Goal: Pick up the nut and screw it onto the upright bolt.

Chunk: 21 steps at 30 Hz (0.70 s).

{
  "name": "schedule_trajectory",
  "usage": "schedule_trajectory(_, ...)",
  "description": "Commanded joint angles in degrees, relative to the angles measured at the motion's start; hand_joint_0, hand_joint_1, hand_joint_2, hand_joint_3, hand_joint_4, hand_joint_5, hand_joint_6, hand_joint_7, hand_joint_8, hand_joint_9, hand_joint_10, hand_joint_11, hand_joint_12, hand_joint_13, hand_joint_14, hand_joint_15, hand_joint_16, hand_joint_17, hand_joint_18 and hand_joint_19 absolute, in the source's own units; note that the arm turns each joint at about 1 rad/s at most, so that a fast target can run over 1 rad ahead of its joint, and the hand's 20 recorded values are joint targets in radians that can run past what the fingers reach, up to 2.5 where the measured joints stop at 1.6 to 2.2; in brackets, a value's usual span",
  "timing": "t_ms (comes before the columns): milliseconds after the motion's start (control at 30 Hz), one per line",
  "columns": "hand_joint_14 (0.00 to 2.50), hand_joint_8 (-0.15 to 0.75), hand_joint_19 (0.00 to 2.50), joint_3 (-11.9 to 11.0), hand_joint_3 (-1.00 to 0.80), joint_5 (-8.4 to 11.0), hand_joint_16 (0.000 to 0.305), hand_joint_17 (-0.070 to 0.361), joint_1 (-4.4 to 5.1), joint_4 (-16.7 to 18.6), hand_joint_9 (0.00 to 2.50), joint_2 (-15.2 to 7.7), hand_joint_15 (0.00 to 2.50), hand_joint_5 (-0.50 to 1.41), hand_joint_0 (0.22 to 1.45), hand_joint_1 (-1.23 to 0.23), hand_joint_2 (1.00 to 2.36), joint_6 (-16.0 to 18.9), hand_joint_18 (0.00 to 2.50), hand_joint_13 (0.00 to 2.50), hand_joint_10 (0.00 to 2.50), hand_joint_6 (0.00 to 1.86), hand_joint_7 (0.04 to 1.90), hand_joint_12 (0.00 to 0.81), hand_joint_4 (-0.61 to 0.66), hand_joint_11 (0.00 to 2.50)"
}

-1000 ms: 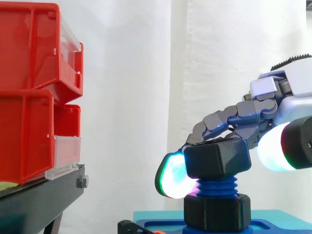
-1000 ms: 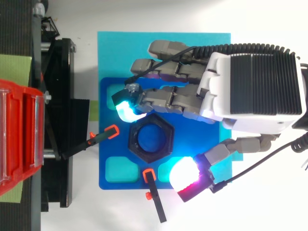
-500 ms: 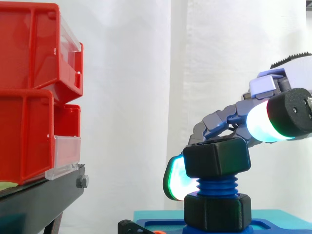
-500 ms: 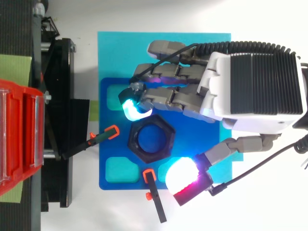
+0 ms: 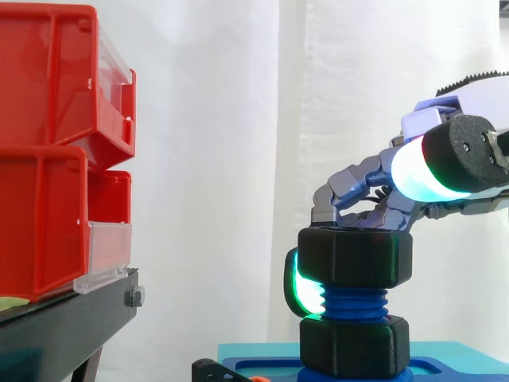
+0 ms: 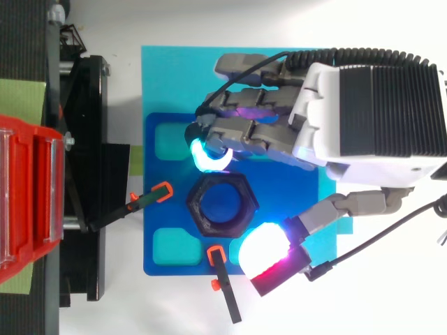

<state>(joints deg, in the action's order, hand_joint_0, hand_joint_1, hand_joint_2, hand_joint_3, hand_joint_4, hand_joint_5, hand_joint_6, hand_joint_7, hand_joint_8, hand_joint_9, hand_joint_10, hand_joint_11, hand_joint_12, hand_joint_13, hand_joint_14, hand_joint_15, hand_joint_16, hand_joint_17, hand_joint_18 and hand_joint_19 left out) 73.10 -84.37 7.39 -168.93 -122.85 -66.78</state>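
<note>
The nut [image 5: 355, 259] has gone from tilted to level on the bolt [image 5: 354, 302], with thread showing below it, so I judge it has caught the thread squarely. My hand [image 6: 370, 118] has let go and holds nothing: the thumb pad [image 5: 417, 171] has swung up clear, and one fingertip [image 6: 208, 157] rests just beside the nut. Next I'd regrip for another turn.

The nut [image 5: 355, 258] is black matt plastic, slightly rough — the bolt [image 5: 354, 303] is blue matt plastic with a ribbed thread. The red bins [image 5: 48, 119] are smooth, glossy plastic; the curtain [image 5: 231, 159] is white cloth.
</note>
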Motion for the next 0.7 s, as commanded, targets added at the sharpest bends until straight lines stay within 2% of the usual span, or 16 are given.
schedule_trajectory(0, 0.0, 0.27, 0.04, -0.1, -0.5, 0.0, 0.051, 0.115, -0.1, 0.0, 1.05, 0.2, 0.01, 0.01, 0.44, -0.2, 1.0, 0.0, 0.23, 0.59, 0.0, 0.5, 1.15, 0.345, 0.16, 0.09)
schedule_trajectory(133, 0.0, 0.258, 0.06, 0.0, -0.5, 0.0, 0.05, 0.113, -0.1, -0.1, 1.12, 0.2, 0.02, 0.02, 0.44, -0.21, 1.0, 0.0, 0.26, 0.63, 0.0, 0.5, 1.16, 0.335, 0.13, 0.09)
schedule_trajectory(400, 0.0, 0.17, 0.07, -0.1, -0.5, 0.0, 0.047, 0.106, -0.19, 0.0, 1.3, 0.5, 0.01, 0.05, 0.45, -0.23, 1.0, 0.0, 0.4, 0.71, 0.0, 0.5, 1.17, 0.305, 0.06, 0.11)
schedule_trajectory(500, 0.0, 0.191, 0.09, -0.1, -0.5, 0.0, 0.047, 0.106, -0.36, -0.1, 1.27, 1.1, 0.02, 0.02, 0.45, -0.23, 1.0, -0.4, 0.4, 0.71, 0.0, 0.5, 1.1, 0.311, 0.11, 0.12)
schedule_trajectory(567, 0.0, 0.23, 0.09, -0.1, -0.5, 0.0, 0.048, 0.108, -0.45, -0.1, 1.18, 1.5, 0.03, -0.04, 0.45, -0.24, 1.0, -0.8, 0.4, 0.68, 0.0, 0.5, 0.97, 0.334, 0.19, 0.12)
schedule_trajectory(667, 0.0, 0.245, 0.1, 0.0, -0.5, 0.0, 0.05, 0.113, -0.63, -0.1, 1.09, 1.9, 0.03, -0.08, 0.44, -0.24, 1.0, -1.6, 0.39, 0.65, 0.0, 0.5, 0.85, 0.347, 0.19, 0.09)
